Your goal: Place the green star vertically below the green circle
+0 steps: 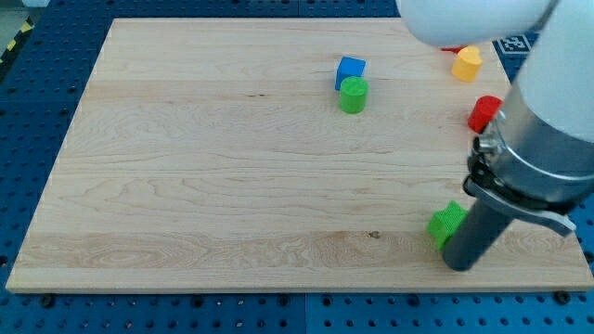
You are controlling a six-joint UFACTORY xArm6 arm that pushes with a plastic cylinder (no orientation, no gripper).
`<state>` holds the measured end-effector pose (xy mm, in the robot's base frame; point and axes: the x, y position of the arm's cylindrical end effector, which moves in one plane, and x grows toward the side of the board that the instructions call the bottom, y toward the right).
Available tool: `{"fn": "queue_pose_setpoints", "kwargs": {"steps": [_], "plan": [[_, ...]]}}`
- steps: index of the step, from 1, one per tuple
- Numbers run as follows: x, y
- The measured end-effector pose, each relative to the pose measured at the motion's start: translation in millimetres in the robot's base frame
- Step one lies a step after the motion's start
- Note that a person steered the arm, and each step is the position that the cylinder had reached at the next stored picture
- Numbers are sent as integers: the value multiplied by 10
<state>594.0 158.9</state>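
Note:
The green star (445, 224) lies near the board's bottom right, partly hidden on its right side by my rod. My tip (458, 263) rests on the board just right of and below the star, touching or nearly touching it. The green circle (353, 95) stands at the upper middle of the board, far up and to the left of the star. A blue block (350, 70) touches the circle at its top.
A red block (483, 113) sits by the right edge, partly behind the arm. A yellow block (468, 63) lies at the top right, with a bit of another red block (452, 46) above it. The wooden board (204, 186) ends just below my tip.

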Motion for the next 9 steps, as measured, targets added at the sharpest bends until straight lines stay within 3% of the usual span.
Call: {"fn": "queue_pose_setpoints", "kwargs": {"steps": [2, 6, 9], "plan": [[-572, 0], [-585, 536], [-862, 398]]}}
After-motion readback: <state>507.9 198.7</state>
